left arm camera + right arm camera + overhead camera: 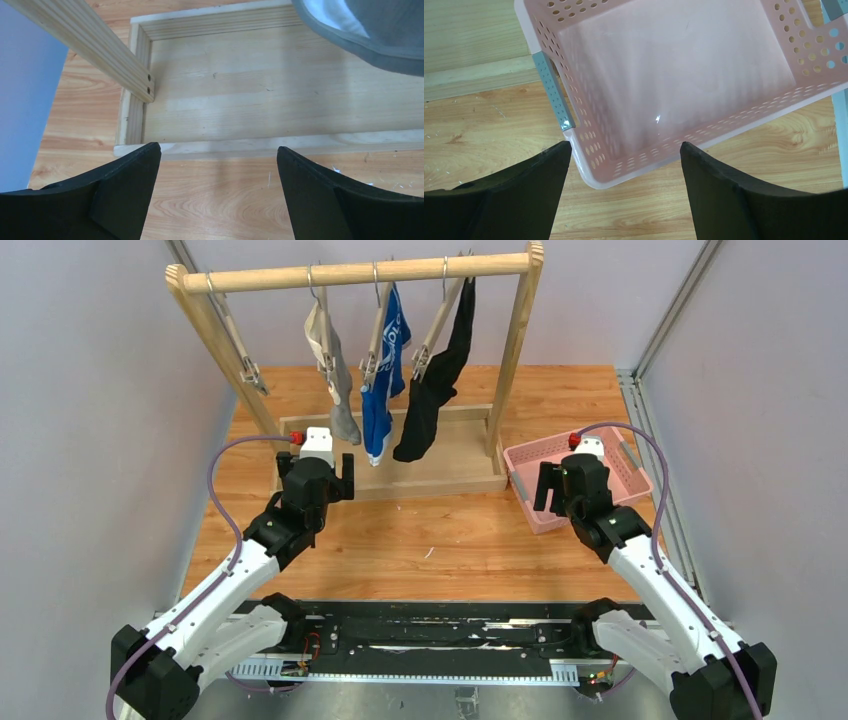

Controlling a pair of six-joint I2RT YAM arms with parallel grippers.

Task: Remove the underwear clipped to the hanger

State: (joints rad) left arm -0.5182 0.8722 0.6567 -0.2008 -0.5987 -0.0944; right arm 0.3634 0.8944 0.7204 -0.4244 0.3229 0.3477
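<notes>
Three briefs hang clipped to hangers on a wooden rack: a grey-beige one, a bright blue one with white lettering and a larger black one. A fourth hanger at the left is bare. My left gripper is open and empty, low in front of the rack's base, below and left of the grey-beige brief, whose hem shows in the left wrist view. My right gripper is open and empty over the near corner of the pink basket.
The rack's wooden base tray lies just ahead of my left fingers, its slanted leg to the left. The pink perforated basket holds nothing and sits right of the rack. Grey walls close in on both sides.
</notes>
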